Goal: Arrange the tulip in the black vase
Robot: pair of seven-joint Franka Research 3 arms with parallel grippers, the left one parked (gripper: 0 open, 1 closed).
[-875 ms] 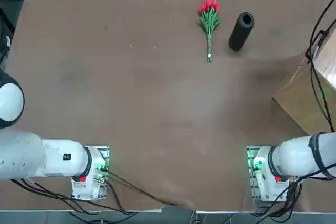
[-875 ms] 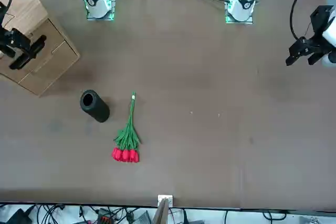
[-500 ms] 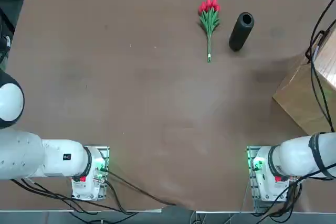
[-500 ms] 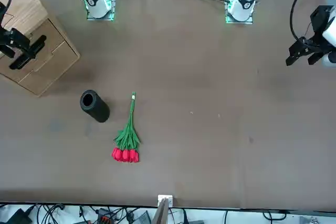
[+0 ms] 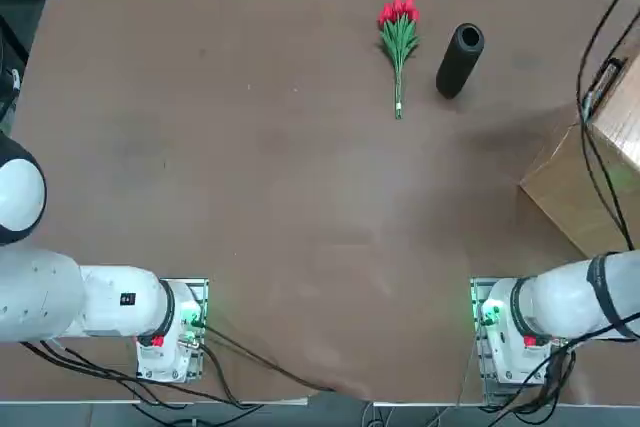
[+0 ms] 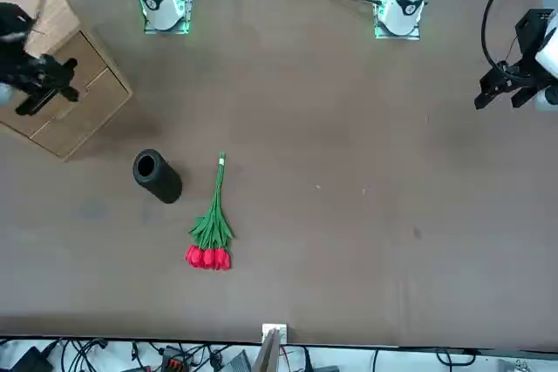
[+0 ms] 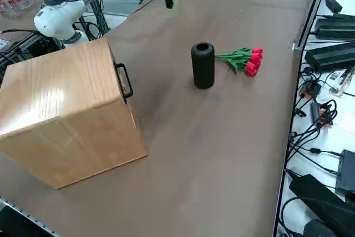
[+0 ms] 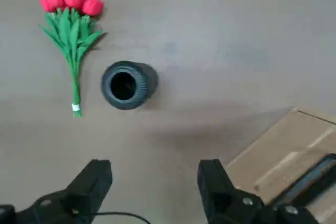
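The tulip point(image 5: 398, 37) is a small bunch of red buds on green stems, lying flat on the brown table at its far side. Just to its right stands the black vase point(image 5: 459, 60), upright with its round mouth open. From the wrist, the vase point(image 8: 127, 85) and the tulip point(image 8: 71, 30) lie side by side well below my right gripper point(image 8: 155, 182). Its two fingers are spread wide and hold nothing. Across the table, the right gripper point(image 6: 44, 84) hovers beside a wooden box, off to the side of the vase point(image 6: 157, 176) and the tulip point(image 6: 211, 224).
A wooden box point(image 7: 66, 120) with a black handle stands near the table's right edge, close to the vase point(image 7: 203, 65). Cables hang down over the box point(image 5: 590, 177). Power bricks and cables lie beyond the table's far edge.
My right arm has started to shift near the wooden box, and its cables have swung. The tulip and the vase have not moved.
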